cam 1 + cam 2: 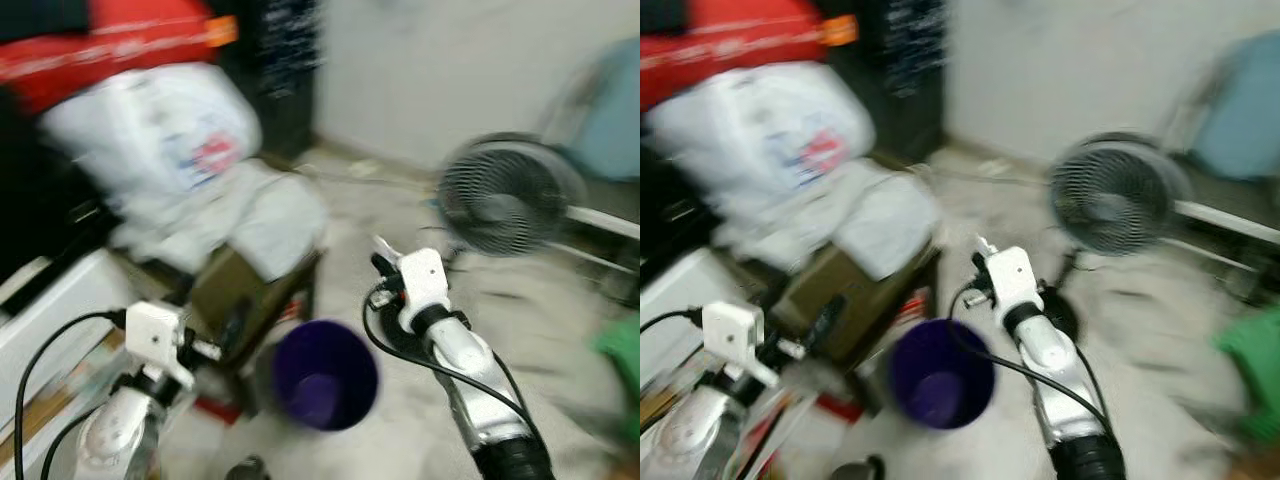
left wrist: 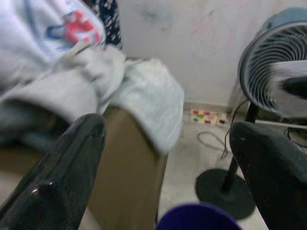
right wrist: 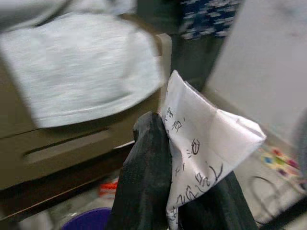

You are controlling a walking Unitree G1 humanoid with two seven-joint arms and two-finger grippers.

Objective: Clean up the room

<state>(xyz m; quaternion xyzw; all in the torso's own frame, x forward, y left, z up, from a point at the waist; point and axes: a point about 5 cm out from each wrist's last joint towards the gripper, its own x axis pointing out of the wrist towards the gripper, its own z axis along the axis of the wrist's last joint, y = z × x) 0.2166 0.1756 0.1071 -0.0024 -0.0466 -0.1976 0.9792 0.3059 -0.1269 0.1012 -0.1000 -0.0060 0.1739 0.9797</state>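
Observation:
A purple bin (image 1: 325,375) stands open on the floor between my two arms. My right gripper (image 3: 177,191) is shut on a folded white paper (image 3: 206,139) with handwriting on it; in the left eye view it (image 1: 383,262) hangs above and just right of the bin. My left gripper (image 2: 163,177) is open with nothing between its fingers (image 2: 53,177), and it points at the brown box (image 2: 129,163) left of the bin, whose rim (image 2: 199,218) lies just below it. The head views are blurred.
A grey cloth (image 1: 270,225) and a white plastic bag (image 1: 160,125) are heaped on the brown box (image 1: 230,285). A black floor fan (image 1: 500,195) stands at the right near the wall. Something green (image 1: 625,365) lies at the far right. A colourful patterned packet lies by the wall.

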